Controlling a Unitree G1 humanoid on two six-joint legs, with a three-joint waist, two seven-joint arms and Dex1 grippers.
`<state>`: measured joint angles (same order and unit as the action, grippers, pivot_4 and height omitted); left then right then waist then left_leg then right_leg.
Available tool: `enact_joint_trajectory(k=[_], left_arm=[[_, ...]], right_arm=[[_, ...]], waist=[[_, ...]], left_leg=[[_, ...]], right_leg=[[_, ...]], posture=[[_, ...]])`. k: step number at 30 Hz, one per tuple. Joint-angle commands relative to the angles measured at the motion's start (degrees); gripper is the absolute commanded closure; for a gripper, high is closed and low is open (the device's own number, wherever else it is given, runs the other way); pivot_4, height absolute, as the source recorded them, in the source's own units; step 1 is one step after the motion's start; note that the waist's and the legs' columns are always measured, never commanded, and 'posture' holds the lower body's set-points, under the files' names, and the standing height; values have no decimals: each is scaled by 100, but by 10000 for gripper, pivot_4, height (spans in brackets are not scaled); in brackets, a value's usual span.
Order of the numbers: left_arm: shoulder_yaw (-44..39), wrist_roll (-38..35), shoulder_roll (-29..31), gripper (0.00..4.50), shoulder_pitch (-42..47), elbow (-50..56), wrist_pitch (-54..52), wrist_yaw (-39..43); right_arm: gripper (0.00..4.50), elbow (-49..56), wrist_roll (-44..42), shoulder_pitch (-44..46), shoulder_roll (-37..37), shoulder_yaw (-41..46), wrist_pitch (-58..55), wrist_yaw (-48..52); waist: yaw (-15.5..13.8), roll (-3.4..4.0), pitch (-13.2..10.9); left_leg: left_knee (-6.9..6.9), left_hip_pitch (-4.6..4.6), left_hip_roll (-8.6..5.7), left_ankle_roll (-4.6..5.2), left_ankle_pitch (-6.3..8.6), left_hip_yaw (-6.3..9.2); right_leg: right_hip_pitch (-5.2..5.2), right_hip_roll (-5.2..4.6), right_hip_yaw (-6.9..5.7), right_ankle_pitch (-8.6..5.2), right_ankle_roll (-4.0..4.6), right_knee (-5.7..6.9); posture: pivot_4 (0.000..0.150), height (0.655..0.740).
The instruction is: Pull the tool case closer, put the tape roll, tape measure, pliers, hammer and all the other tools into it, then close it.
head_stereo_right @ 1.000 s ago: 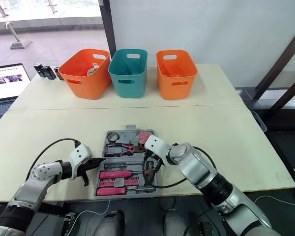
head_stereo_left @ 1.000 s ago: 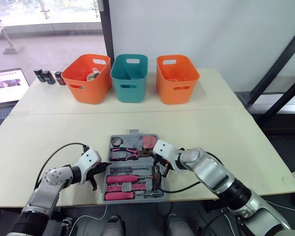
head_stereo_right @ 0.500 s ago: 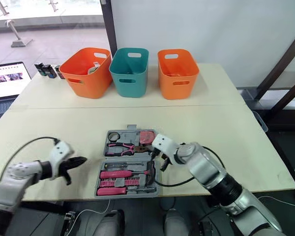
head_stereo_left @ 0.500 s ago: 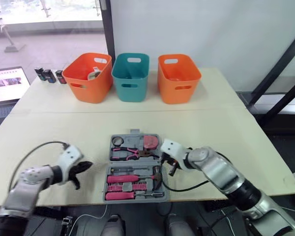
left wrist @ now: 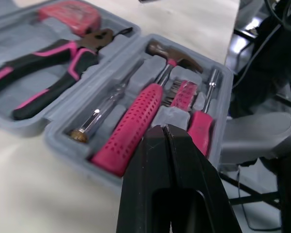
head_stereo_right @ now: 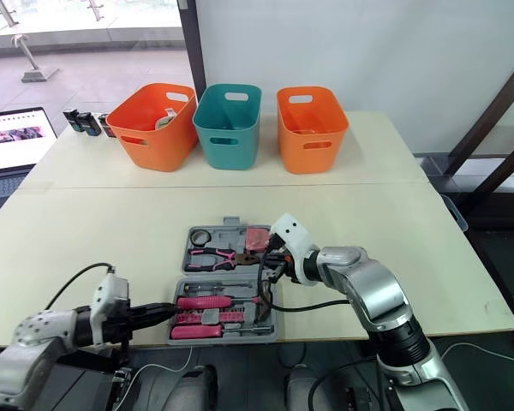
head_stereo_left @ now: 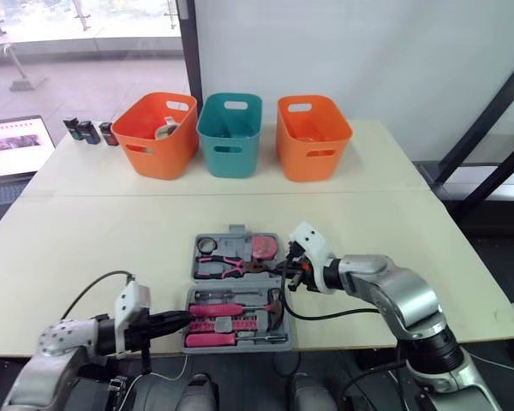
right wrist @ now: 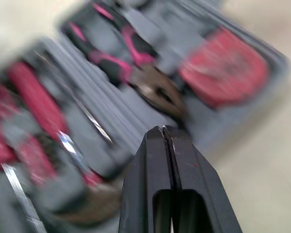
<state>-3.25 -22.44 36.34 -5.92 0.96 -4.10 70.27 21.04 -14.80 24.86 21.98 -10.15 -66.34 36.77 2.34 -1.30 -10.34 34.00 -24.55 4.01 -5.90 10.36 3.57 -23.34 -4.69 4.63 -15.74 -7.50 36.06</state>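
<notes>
The grey tool case [head_stereo_left: 233, 230] lies open near the table's front edge. Its far half holds a tape roll [head_stereo_left: 206, 246], pink-handled pliers [head_stereo_left: 225, 267] and a red tape measure [head_stereo_left: 263, 248]. The near half holds the pink-handled hammer [head_stereo_left: 216, 310] and several screwdrivers. My left gripper [head_stereo_left: 185, 318] is shut and empty, its tips at the case's near left side; in the left wrist view the gripper [left wrist: 163, 129] points at the hammer [left wrist: 136, 127]. My right gripper [head_stereo_left: 291, 276] is shut and empty at the case's right edge, close above the pliers [right wrist: 128, 65] and tape measure [right wrist: 223, 73].
An orange basket [head_stereo_left: 154, 135], a teal basket [head_stereo_left: 229, 134] and another orange basket [head_stereo_left: 313, 137] stand in a row at the back. Small dark items [head_stereo_left: 87, 132] and a laptop screen [head_stereo_left: 8, 147] are at far left. A black cable [head_stereo_left: 325, 315] trails from the right arm.
My left arm drew back from the case's left side, rose a little and now points in at the near half. My right gripper rose a little at the case's right edge.
</notes>
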Motion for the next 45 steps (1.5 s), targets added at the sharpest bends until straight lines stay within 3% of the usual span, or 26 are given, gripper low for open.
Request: enact_joint_trajectory(k=[1,6,7,19,25,38,45], left_arm=[[274,303,-43,45000,143,-455,419,120],[679,879,-78,45000,339,-1322,1051,43],[731,946,-84,45000,387,-1447,1108,18],[1157,1531,141,45000,696,-2209,1647,-275],[1220,1542,227,45000,832,-2286,1733,-275],[1425,1632,396,45000,1058,-2423,1854,-339],[1456,1645,387,45000,1099,-2459,1878,-364]], right_arm=[[27675,-68,-260,205,-160,495,-228,-208],[1764,-687,-424,574,-407,904,-649,-547],[358,-841,-453,654,-496,1018,-716,-623],[358,-3698,-294,1620,-1192,1399,166,-1311],[358,-5108,-515,2091,-1427,1605,572,-1075],[358,-5933,-1386,2272,-1810,2447,529,-392],[358,-5216,-1320,2023,-1529,1808,695,449]], waist=[[8,1,0],[25,9,4],[26,13,5],[40,96,58],[54,110,68],[173,128,91],[171,129,91]], left_leg=[[-2,0,0,0,0,0],[-18,8,1,2,-1,2],[-18,10,1,2,-1,1],[-19,22,1,4,-2,1],[-20,35,1,4,-2,1],[-69,112,-1,4,-2,3],[-77,112,-3,4,-2,3]], right_leg=[[-1,0,0,0,0,1],[-8,4,-1,0,-2,11],[-8,4,-1,0,-2,12],[3,7,0,0,-5,17],[16,8,1,0,-6,17],[62,11,12,-4,-6,15],[56,12,16,-5,-6,15]], posture=[[1500,7400],[1500,7400],[1500,7400],[1500,7400],[1500,7400],[1500,7400],[1500,7400]])
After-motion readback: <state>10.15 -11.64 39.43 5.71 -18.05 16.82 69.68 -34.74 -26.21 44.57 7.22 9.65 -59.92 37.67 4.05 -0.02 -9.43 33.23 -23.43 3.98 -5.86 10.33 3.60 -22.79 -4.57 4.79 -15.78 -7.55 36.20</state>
